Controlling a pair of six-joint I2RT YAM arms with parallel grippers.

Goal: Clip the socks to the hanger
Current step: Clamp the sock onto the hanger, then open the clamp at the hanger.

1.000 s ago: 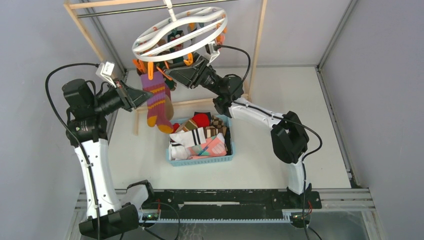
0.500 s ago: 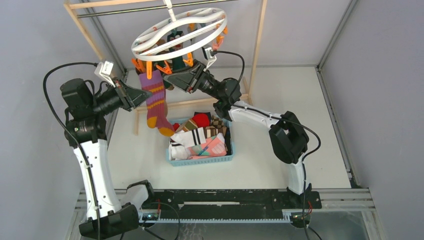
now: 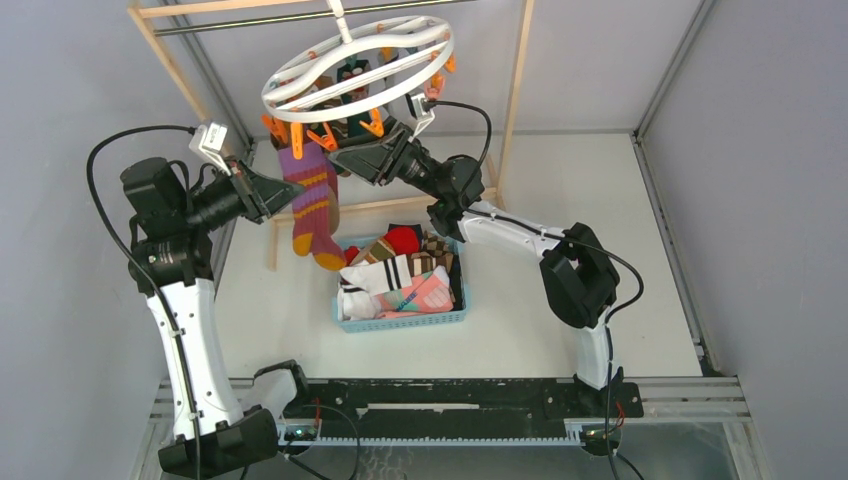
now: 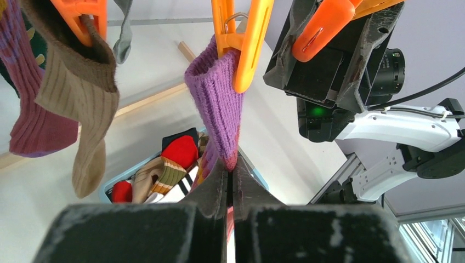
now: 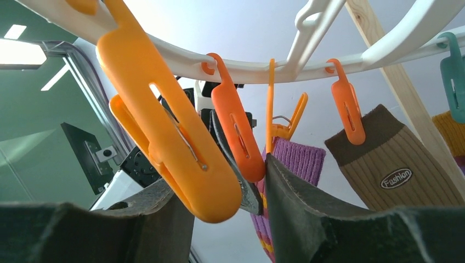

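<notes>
The white ring hanger (image 3: 355,65) hangs from the rack with orange clips under it. A purple-orange striped sock (image 3: 315,200) hangs from one orange clip (image 4: 244,49) by its cuff. My left gripper (image 3: 283,190) is shut on that sock's edge just below the cuff (image 4: 230,164). My right gripper (image 3: 345,155) is open under the ring, with a large orange clip (image 5: 170,142) lying between its fingers (image 5: 216,175). The purple sock (image 5: 296,159) and a brown sock (image 5: 395,164) hang just beyond it. More socks lie in the basket.
A blue basket (image 3: 400,322) of mixed socks sits on the table below the hanger. The light wooden rack frame (image 3: 520,80) stands around and behind the ring. Brown and maroon socks (image 4: 77,109) hang on neighbouring clips. The two grippers are close together.
My right gripper has moved slightly down under the ring, so an orange clip now lies between its fingers. The ring has hardly moved. My left gripper has held still with the sock.
</notes>
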